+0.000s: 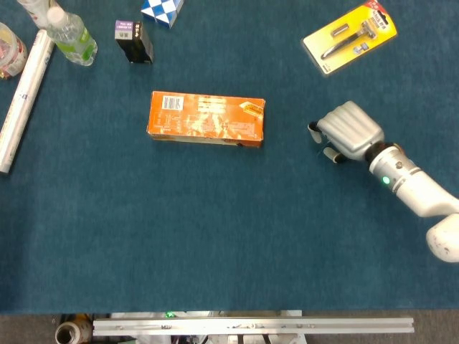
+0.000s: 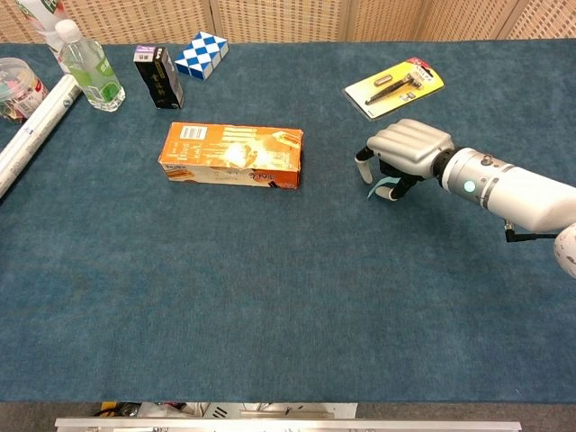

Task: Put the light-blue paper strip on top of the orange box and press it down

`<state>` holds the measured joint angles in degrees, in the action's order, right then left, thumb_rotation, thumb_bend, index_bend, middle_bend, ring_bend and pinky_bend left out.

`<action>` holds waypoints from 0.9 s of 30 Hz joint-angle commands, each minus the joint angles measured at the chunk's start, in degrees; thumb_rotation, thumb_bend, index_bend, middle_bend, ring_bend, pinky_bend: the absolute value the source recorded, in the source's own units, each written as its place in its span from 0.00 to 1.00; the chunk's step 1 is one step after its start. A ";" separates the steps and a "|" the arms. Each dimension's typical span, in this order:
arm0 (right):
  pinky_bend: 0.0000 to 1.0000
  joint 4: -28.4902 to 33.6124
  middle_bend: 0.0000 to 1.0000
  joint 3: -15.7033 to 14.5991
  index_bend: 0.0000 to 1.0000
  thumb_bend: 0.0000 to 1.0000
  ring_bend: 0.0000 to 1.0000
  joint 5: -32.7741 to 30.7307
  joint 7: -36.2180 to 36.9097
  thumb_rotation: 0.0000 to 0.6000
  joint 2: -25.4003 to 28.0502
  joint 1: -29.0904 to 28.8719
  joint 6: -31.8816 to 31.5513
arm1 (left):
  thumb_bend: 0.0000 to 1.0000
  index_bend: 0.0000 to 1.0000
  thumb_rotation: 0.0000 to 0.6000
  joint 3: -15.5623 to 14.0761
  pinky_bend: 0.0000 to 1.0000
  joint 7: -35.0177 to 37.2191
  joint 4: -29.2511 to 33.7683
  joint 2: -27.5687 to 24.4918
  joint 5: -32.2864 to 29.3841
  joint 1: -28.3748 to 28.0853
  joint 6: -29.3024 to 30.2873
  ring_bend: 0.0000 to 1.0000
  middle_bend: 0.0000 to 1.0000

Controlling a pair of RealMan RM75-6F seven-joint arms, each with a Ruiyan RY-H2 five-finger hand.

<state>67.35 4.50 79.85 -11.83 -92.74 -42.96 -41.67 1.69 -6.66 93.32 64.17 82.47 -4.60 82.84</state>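
Observation:
The orange box (image 1: 206, 118) (image 2: 232, 155) lies flat left of the table's middle. The light-blue paper strip (image 2: 384, 187) lies on the blue cloth to the box's right. It shows only in the chest view, peeking out under my right hand (image 1: 348, 131) (image 2: 405, 148). That hand hangs low over the strip, palm down and fingers curled downward, with the fingertips (image 2: 363, 166) on the strip's left and the thumb (image 2: 393, 194) on its right. I see no grip on the strip. In the head view the hand hides it. My left hand is out of both views.
A yellow razor pack (image 1: 349, 36) (image 2: 394, 86) lies behind the right hand. Far left are a white roll (image 1: 25, 93), a water bottle (image 1: 72, 36) and a small black box (image 1: 134, 41), with a blue-white cube puzzle (image 1: 161, 11) at the back.

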 commanded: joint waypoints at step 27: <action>1.00 5.86 1.00 3.99 0.63 0.37 1.00 -4.73 10.50 1.00 1.98 -1.21 0.13 | 0.38 0.32 1.00 -0.04 0.29 0.28 0.15 -0.36 0.58 0.15 0.44 0.32 0.33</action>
<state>71.06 6.89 76.17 -3.79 -91.83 -43.71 -41.92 1.66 -6.37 93.46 63.83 83.04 -4.45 83.27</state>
